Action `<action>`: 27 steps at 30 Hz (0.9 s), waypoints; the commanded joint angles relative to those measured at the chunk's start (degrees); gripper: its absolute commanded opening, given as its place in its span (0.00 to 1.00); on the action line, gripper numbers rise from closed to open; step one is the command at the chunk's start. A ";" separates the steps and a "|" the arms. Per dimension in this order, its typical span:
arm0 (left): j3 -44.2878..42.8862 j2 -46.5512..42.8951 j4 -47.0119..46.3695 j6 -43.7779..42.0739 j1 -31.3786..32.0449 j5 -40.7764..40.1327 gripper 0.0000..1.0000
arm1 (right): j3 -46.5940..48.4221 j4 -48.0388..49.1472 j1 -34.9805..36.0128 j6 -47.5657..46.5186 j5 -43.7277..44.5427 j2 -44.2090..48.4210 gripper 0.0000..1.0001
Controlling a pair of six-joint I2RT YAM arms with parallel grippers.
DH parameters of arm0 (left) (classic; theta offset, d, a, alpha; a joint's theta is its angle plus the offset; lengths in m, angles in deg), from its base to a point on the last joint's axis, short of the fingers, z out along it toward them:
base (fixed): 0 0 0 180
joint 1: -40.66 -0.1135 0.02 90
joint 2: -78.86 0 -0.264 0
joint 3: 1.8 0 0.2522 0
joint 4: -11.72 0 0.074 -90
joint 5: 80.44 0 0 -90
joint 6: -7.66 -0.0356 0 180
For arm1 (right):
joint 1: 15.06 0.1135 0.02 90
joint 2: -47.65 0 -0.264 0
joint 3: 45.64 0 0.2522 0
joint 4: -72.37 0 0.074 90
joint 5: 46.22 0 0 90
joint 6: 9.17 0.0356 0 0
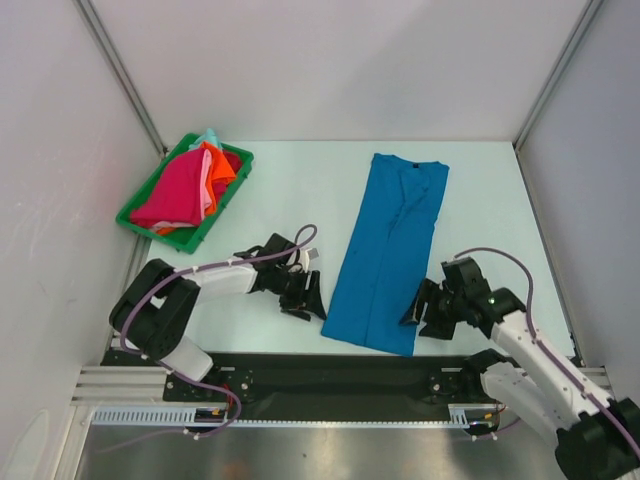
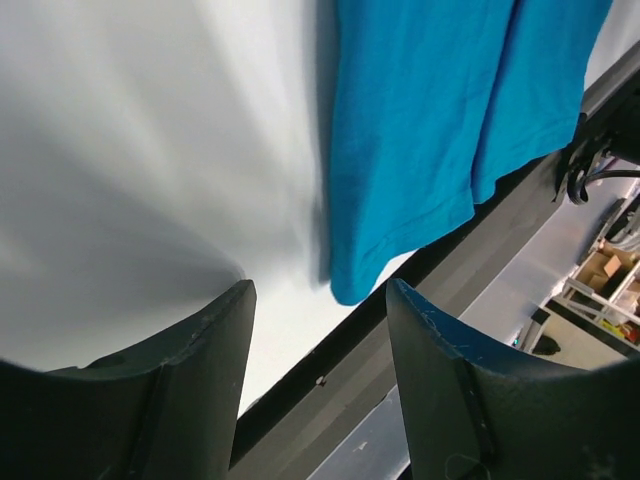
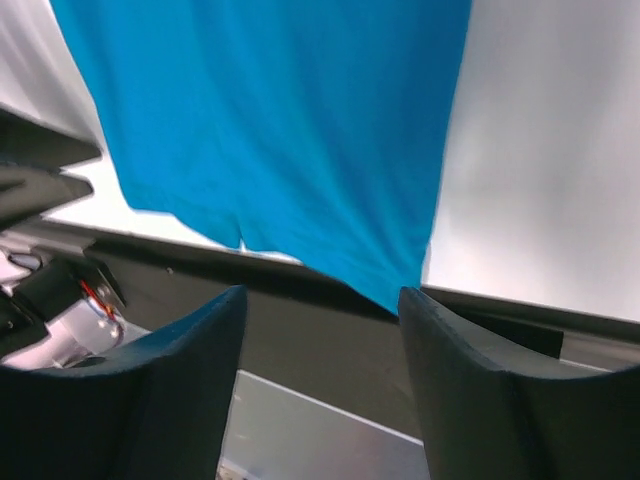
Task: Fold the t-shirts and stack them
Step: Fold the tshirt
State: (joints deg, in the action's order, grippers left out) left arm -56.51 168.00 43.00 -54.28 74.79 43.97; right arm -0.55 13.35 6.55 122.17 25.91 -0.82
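Blue t-shirt [image 1: 388,250] lying as a long narrow strip on the white table [image 1: 290,180], both grippers open at its near corners.

The shirt lies flat with its collar at the far end and its hem at the table's near edge, its sides folded in. The left gripper [image 1: 306,298] sits low just beside the near left corner, fingers spread with nothing between them. The right gripper [image 1: 418,312] sits just beside the near right corner, likewise spread and empty. Well apart, at the far left of the table, a green tray [image 1: 138,222] holds the other shirts in a heap: the magenta shirt [image 1: 172,190] on top, the orange shirt [image 1: 220,165] beside it, and the mint shirt [image 1: 208,135] showing at the far end.
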 commanded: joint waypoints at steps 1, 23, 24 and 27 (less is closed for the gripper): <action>0.96 1.55 -4.42 1.56 1.73 2.50 0.61 | -3.99 -0.62 1.95 6.99 -1.20 5.39 0.62; 2.98 6.30 -8.20 3.67 4.63 1.01 0.47 | -13.84 4.21 6.17 11.13 1.96 4.96 0.50; 3.24 6.39 -8.46 3.76 4.72 1.09 0.47 | -13.84 4.47 6.17 11.04 2.13 5.05 0.49; 3.51 6.66 -8.82 4.03 4.98 1.09 0.46 | -13.49 4.74 6.17 11.39 2.66 5.58 0.49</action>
State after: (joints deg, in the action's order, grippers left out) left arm -54.81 172.77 34.34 -49.28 78.77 48.61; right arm -14.25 16.50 12.47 132.73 26.96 4.15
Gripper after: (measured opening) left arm 0.459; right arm 0.493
